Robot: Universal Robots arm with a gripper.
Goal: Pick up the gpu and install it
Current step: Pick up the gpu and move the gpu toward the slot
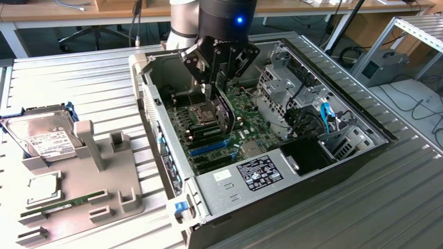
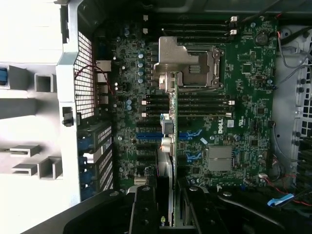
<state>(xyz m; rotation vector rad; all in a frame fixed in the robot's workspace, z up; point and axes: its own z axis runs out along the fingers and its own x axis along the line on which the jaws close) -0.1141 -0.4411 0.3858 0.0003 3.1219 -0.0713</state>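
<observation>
The gripper (image 1: 213, 83) reaches down into the open computer case (image 1: 304, 202), its jaws drawn narrow and clamped on the top edge of the gpu (image 1: 223, 111). The card hangs upright on its long edge, inside the case and over the middle of the motherboard (image 1: 246, 111). In the wrist view the gpu (image 2: 170, 141) appears edge-on as a thin strip running away from the gripper (image 2: 171, 204), with a dark finger (image 2: 146, 209) pressed to each flat face. Its far end lies beside the silvery CPU socket (image 2: 187, 63), and its length crosses the blue expansion slots (image 2: 146, 135). It hangs well above the board, with its lower edge clear of the slots.

The case lies on its side on the ribbed metal desk (image 1: 69, 72). It holds the motherboard and, near its front corner, a labelled power supply (image 1: 252, 174). On the exterior view's left, a grey parts holder (image 1: 104, 176) on the desk carries a hard drive (image 1: 45, 137), a square processor chip (image 1: 43, 187) and a green RAM stick (image 1: 66, 202).
</observation>
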